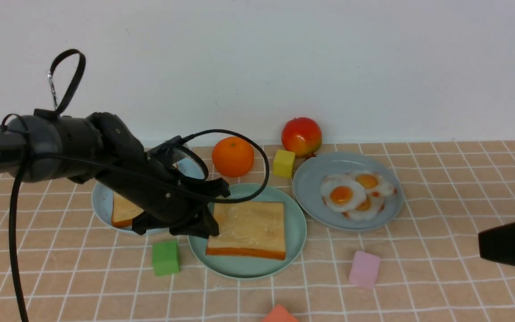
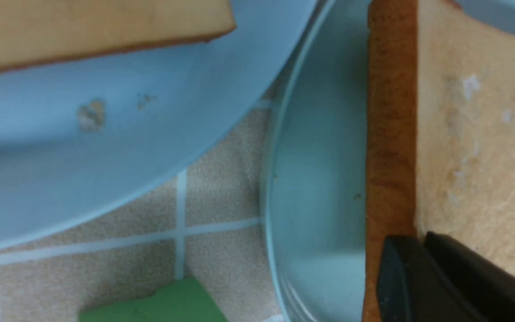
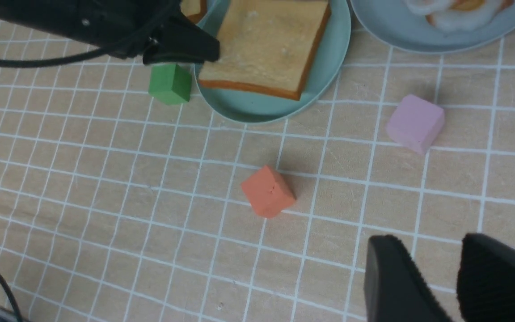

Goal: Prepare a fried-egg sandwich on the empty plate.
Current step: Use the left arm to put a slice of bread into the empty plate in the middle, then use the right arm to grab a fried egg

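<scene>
- Front view: the left jaws (image 1: 213, 228) are at the left edge of a toast slice (image 1: 248, 228), which lies flat on the mint-green plate (image 1: 244, 269) (whether anything is underneath it, I cannot tell).
- Front view: another piece of toast (image 1: 123, 210) is on the pale blue plate (image 1: 101, 203), partly hidden by the left arm (image 1: 150, 188).
- Front view: toy fried eggs (image 1: 342, 195) lie overlapping on the grey-blue plate (image 1: 306, 197), right of the mint-green one.
- Front view: behind the plates on the worktop (image 1: 441, 201) are an orange (image 1: 233, 156), a red fruit (image 1: 301, 136) and a yellow block (image 1: 284, 163); nearer stand a green block (image 1: 166, 258) and a pink block (image 1: 365, 269).
- Left wrist view: the left fingertips are close together over the toast's brown crust (I cannot tell whether they pinch it or have let go).
- Right wrist view: the right jaws (image 3: 434, 243) are parted and hold nothing, well apart from the plates. A coral block (image 3: 268, 191) sits on the worktop between the mint-green plate and the right jaws.
</scene>
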Robot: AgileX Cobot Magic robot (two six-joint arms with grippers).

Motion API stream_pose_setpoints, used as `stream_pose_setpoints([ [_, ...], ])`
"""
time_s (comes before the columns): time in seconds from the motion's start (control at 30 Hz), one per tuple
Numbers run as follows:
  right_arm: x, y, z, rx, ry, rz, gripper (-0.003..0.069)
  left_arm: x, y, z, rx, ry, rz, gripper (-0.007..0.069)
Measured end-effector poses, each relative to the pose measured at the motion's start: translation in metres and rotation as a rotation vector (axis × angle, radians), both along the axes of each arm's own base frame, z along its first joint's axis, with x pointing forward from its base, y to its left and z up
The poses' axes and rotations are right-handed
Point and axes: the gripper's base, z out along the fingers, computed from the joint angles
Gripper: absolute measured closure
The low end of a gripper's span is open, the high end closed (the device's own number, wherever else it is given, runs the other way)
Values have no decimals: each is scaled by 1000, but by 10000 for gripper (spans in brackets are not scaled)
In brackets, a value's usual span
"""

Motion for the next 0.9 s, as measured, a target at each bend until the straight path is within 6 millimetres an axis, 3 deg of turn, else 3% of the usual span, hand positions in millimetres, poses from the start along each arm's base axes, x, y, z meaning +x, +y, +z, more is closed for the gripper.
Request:
stream_pose_setpoints([
  [0.23,8,0,5,24,-81,-42,405,4,-1,11,0,-19,-9,365],
  [0.3,15,1,4,27,-87,-53,379,4,0,27,29,-47,-45,237],
  [0.4,22,2,1,19,-75,-57,348,4,2,48,70,-88,-91,161],
  [0.47,36,4,-1,-6,-59,-62,305,3,4,81,112,-137,-161,116],
  [0.57,55,8,-10,-21,-21,-82,279,-7,4,122,123,-177,-259,111],
  [0.67,83,15,-32,-3,56,-132,270,-34,2,162,56,-219,-387,150],
  [0.7,85,16,-33,1,63,-138,269,-36,2,164,49,-222,-396,160],
  [0.73,100,19,-45,21,98,-172,267,-52,1,179,-3,-244,-469,207],
  [0.77,103,20,-49,21,110,-177,267,-53,0,181,-10,-248,-476,214],
  [0.8,115,23,-59,40,120,-211,267,-66,-1,190,-53,-279,-513,268],
  [0.9,142,22,-81,80,161,-292,267,-88,-1,197,-94,-345,-559,410],
])
